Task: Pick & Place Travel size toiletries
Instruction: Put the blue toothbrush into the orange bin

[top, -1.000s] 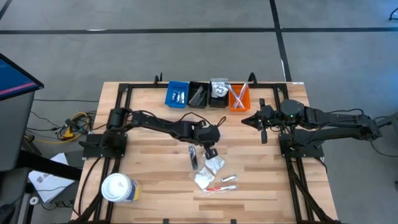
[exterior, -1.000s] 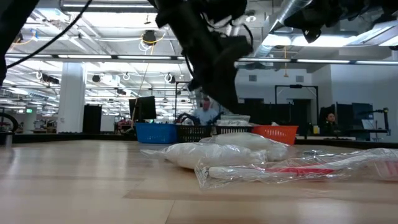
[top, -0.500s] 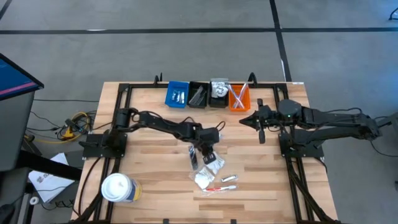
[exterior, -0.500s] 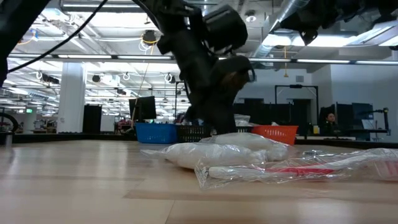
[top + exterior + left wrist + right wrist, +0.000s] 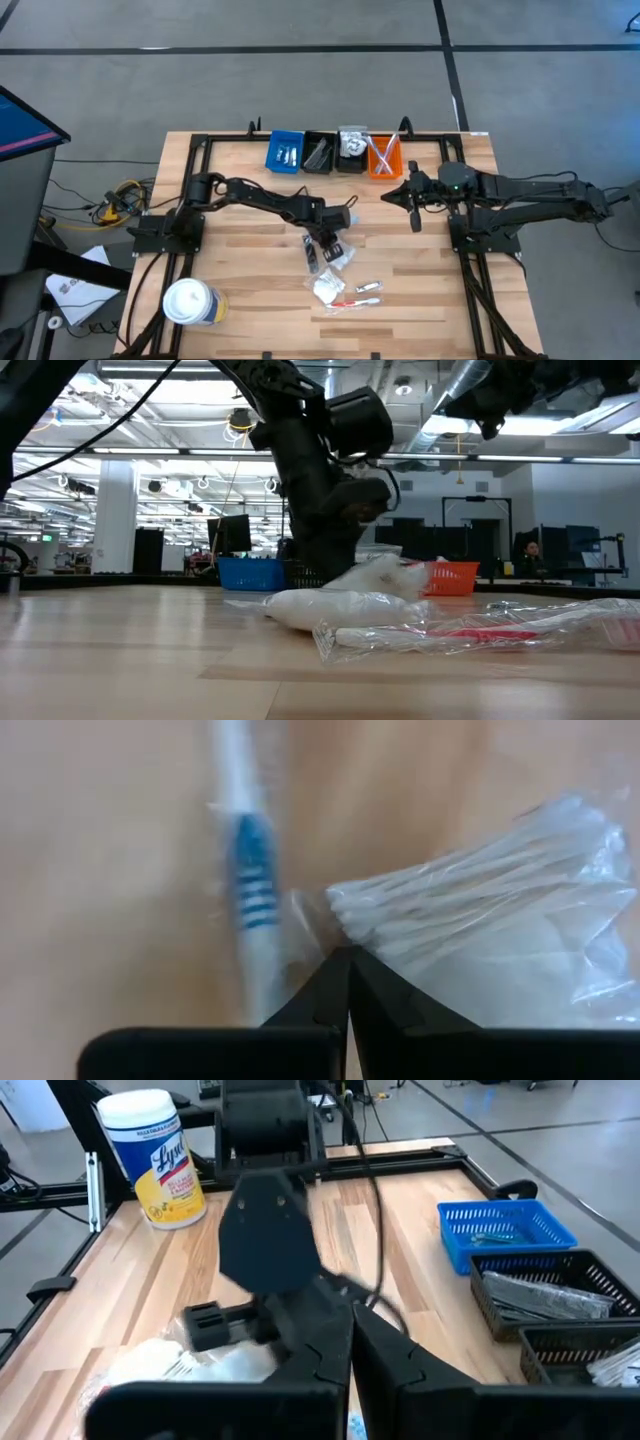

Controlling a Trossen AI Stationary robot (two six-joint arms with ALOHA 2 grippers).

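Shut and empty against a cotton-swab sachet (image 5: 480,910), left end effector (image 5: 333,247) (orange bin (image 5: 384,157) seemingly holds sticks).

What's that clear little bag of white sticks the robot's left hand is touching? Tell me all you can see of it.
The bag of cotton swabs is a crinkly clear plastic sachet packed with thin white sticks with fluffy tips, lying side by side. The left hand has its dark fingers shut on nothing, touching the bag's edge. In the low view the bag looks lifted at one end, tilted above another white sachet on the wooden table. A blue-and-white toothbrush lies alongside it.
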